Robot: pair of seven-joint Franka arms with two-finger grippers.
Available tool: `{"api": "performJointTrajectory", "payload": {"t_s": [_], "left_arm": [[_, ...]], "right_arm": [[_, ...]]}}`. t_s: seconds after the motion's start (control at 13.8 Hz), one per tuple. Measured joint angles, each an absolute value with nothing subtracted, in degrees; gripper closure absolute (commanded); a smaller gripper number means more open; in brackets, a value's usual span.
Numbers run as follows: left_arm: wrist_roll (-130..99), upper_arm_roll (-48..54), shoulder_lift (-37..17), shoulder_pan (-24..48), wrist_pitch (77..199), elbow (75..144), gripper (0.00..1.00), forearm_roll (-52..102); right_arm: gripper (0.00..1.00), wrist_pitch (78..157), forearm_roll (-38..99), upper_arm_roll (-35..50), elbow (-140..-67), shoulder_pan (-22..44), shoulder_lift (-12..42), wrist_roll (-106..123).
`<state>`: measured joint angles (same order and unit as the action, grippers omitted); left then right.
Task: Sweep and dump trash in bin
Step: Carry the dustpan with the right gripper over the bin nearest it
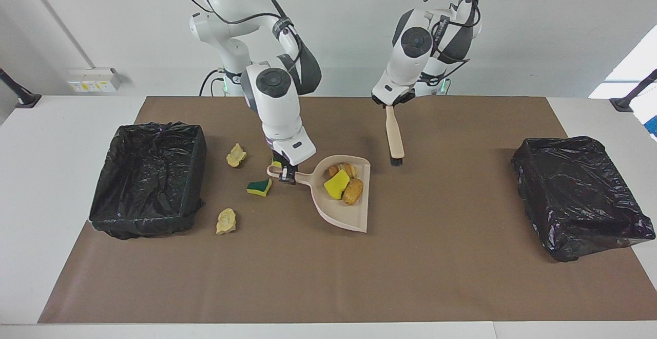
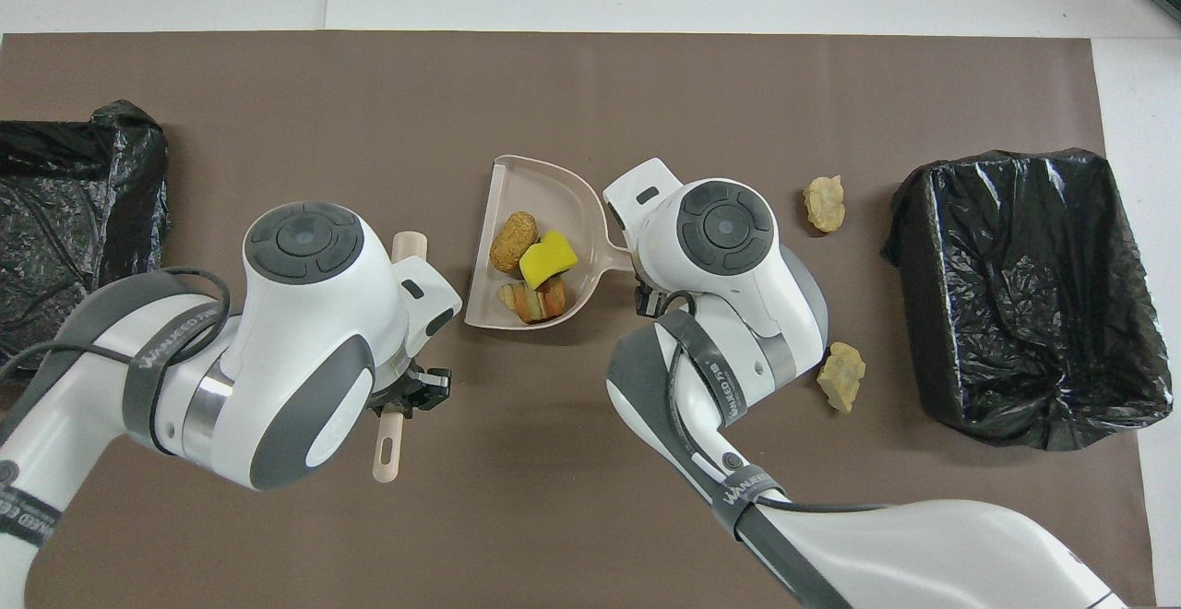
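Facing view: lowest in frame, brown paper-covered tabletop (image 1: 328, 277); at centre, beige plastic dustpan (image 1: 345, 210) holding a yellow sponge chunk (image 1: 336, 185) and orange-brown oval lump (image 1: 353, 191). Right gripper (image 1: 287, 175) clenched on its handle. Left of centre, two pale beige wads (image 1: 236, 155) (image 1: 226, 221) and a yellow-green sponge (image 1: 259, 187) loose near the black-bagged bin (image 1: 149, 180). Upper centre, left gripper (image 1: 391, 101) grasping the beige brush (image 1: 394, 136).

Overhead view: dustpan (image 2: 517, 189) mid-frame; wads (image 2: 824, 203) (image 2: 841, 376) beside the bin (image 2: 1024, 295).
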<state>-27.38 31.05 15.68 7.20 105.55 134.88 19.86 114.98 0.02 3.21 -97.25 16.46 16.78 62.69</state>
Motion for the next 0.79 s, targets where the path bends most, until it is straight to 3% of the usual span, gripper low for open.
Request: {"api": "performJointTrajectory", "payload": {"t_s": [0.22, 0.72, 0.79], "left_arm": [[-33.06, 37.14, 19.2, 9.27, 112.6, 140.55, 1.0, 25.08], [-38.25, 45.61, 19.57, 11.79, 126.02, 149.21, 1.0, 30.99], [-38.25, 45.58, 19.61, 11.79, 126.06, 149.21, 0.91, 31.15]], "right_arm": [[1.0, 110.03, 1.88, 3.17, -95.12, 9.99, 15.1, 70.47], [1.0, 103.45, 3.07, 2.83, -91.23, -1.84, 12.55, 82.46], [1.0, 102.58, 2.86, 2.74, -91.21, -3.64, 11.75, 83.77]]}}
